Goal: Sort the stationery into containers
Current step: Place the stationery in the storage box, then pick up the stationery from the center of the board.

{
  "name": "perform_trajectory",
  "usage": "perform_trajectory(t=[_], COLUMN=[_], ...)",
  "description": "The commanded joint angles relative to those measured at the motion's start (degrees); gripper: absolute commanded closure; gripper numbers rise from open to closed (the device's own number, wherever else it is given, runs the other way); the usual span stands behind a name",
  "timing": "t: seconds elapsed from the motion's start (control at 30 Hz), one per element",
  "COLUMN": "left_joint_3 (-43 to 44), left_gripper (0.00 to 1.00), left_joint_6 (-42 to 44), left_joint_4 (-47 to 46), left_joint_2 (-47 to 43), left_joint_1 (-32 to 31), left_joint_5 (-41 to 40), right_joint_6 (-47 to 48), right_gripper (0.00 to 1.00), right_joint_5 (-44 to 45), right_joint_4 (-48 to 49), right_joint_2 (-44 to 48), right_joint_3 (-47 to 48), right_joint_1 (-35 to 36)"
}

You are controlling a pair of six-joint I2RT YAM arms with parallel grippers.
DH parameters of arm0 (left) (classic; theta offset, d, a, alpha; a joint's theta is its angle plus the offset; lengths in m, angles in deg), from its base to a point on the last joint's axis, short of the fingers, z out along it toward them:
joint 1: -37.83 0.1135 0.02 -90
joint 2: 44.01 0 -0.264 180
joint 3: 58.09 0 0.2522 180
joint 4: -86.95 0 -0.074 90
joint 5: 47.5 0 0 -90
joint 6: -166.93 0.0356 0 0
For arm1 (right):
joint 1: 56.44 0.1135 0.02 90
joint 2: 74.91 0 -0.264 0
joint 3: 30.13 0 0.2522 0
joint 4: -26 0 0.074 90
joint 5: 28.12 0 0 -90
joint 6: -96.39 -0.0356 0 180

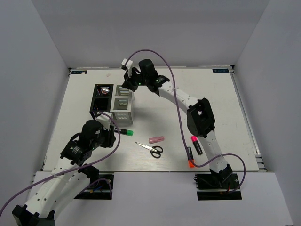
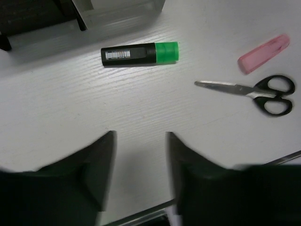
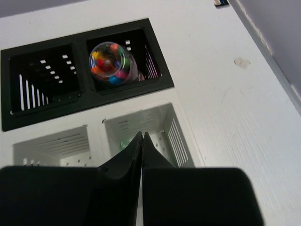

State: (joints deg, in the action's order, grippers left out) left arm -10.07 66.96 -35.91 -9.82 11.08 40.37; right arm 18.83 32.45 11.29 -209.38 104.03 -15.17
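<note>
A black marker with a green cap (image 2: pixel 140 53) lies on the table just ahead of my left gripper (image 2: pixel 141 136), which is open and empty; in the top view the marker (image 1: pixel 124 132) is right beside that gripper (image 1: pixel 114 133). Black-handled scissors (image 2: pixel 254 89) and a pink capsule (image 2: pixel 263 53) lie to its right. My right gripper (image 3: pixel 142 136) is shut and hovers over the far right compartment of the white organiser (image 3: pixel 181 136); something greenish (image 3: pixel 123 142) shows inside, mostly hidden. The black organiser (image 3: pixel 164 84) holds a clear capsule of coloured beads (image 3: pixel 110 59).
The two organisers stand side by side at the table's left middle, black (image 1: pixel 93 101) and white (image 1: pixel 121 113). A pink-capped marker (image 1: pixel 196 144) and an orange-capped marker (image 1: pixel 189 157) lie by the right arm's base. Purple cables loop over both arms.
</note>
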Motion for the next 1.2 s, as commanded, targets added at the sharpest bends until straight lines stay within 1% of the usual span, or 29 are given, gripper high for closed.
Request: perform_trajectory(t=[0.0,0.03,0.07,0.1,0.13,0.17,0.2,0.23,0.27,0.3,0.33,0.37,0.43,0.47,0.53,0.57,0.6,0.63,0.67,0.7,0.73,0.77,0.83,0.87,0.9,1.0,1.03,1.17], left_joint_3=[-0.2,-0.1,0.0,0.0,-0.1,-0.2,-0.2,-0.2,-0.2,-0.2,-0.2,-0.1,0.1,0.1,0.2,0.2,0.1,0.1,0.0,-0.1,0.0,0.0,0.0,0.0,-0.1,0.1,0.0,0.3], left_gripper=[0.51,0.72,0.95,1.00,1.00,1.00,0.98,0.80,0.52,0.08,0.00,0.00,0.00,0.00,0.00,0.00,0.00,0.00,0.00,0.01,0.01,0.02,0.02,0.02,0.02,0.02,0.02,0.02], left_joint_6=[0.4,0.3,0.3,0.4,0.4,0.6,0.4,0.3,0.1,-0.1,-0.1,-0.3,-0.6,-0.7,-1.1,-1.1,-1.4,-1.5,-1.4,-1.6,-1.6,-1.6,-1.7,-1.7,-1.7,-1.7,-1.7,-1.7], left_joint_4=[-0.5,-0.5,-0.4,-0.4,-0.7,-1.3,-1.2,-1.2,-1.3,-1.4,-1.3,-1.3,-0.8,-0.6,-0.1,-0.2,-0.2,-0.1,0.0,0.0,0.0,0.1,0.1,0.1,0.2,0.3,0.3,0.5], left_joint_2=[-0.4,-0.6,-0.5,-0.4,-0.9,-0.9,-1.1,-1.1,-1.0,-0.6,-0.5,-0.4,0.2,0.2,0.2,-0.4,-0.4,-0.8,-0.8,-1.0,-1.1,-1.1,-1.1,-1.1,-1.1,-0.9,-1.1,-1.1], left_joint_1=[0.2,0.2,0.1,0.2,0.1,0.1,0.2,0.2,0.2,0.3,0.3,0.2,0.3,0.3,0.2,0.2,0.2,0.1,0.2,0.3,0.4,0.3,0.2,0.3,0.2,0.2,0.3,0.3], left_joint_5=[1.0,1.1,1.3,1.3,1.8,2.0,2.0,2.7,2.7,2.4,2.4,2.4,0.4,0.5,-0.7,-0.9,-1.5,-2.4,-2.6,-3.3,-3.9,-3.9,-4.3,-4.2,-4.2,-4.4,-4.2,-4.4], right_joint_6=[-0.2,1.7,3.4,8.1,9.9,12.0,16.6,19.3,20.4,19.5,18.8,18.1,17.9,18.4,22.8,28.3,30.5,33.5,36.5,42.5,44.3,48.2,49.7,53.3,54.3,55.1,54.8,54.1], right_gripper=[1.00,1.00,0.77,0.49,0.25,0.11,0.10,0.17,0.71,0.99,1.00,1.00,1.00,0.82,0.62,0.52,0.50,0.49,0.48,0.48,0.46,0.46,0.46,0.46,0.46,0.45,0.45,0.45], right_joint_5=[4.9,5.0,5.3,5.3,5.3,3.9,3.1,2.9,3.7,4.9,5.3,4.9,2.8,1.2,-1.9,-2.9,-3.7,-8.1,-8.9,-9.2,-10.1,-10.5,-12.0,-12.7,-13.1,-10.5,-9.5,-7.4], right_joint_4=[-14.5,-17.9,-27.7,-30.6,-33.0,-41.2,-43.2,-44.5,-45.7,-44.7,-42.4,-41.8,-42.3,-42.9,-43.3,-43.3,-40.2,-39.1,-36.0,-34.1,-31.6,-30.7,-31.6,-32.1,-32.4,-27.6,-24.6,-23.2], right_joint_2=[10.2,13.2,16.8,20.9,22.9,25.1,31.8,34.2,36.1,41.9,43.3,45.0,45.2,44.6,44.1,44.1,44.4,45.6,46.3,46.8,47.2,47.1,45.4,43.4,42.8,41.5,41.1,37.4], right_joint_3=[4.8,4.3,3.4,-2.0,-4.6,-7.2,-17.5,-21.7,-29.8,-37.3,-43.0,-45.0,-48.8,-49.1,-51.3,-52.1,-53.1,-57.3,-59.0,-62.0,-63.8,-63.9,-63.1,-61.8,-61.8,-63.3,-63.4,-61.6], right_joint_1=[0.3,0.0,0.0,-0.1,-0.4,-0.8,-1.1,-0.9,-0.8,-0.4,-0.2,-0.2,0.0,0.1,0.3,0.3,0.4,0.1,0.1,0.3,0.3,0.5,0.4,0.5,0.4,0.9,1.3,2.0])
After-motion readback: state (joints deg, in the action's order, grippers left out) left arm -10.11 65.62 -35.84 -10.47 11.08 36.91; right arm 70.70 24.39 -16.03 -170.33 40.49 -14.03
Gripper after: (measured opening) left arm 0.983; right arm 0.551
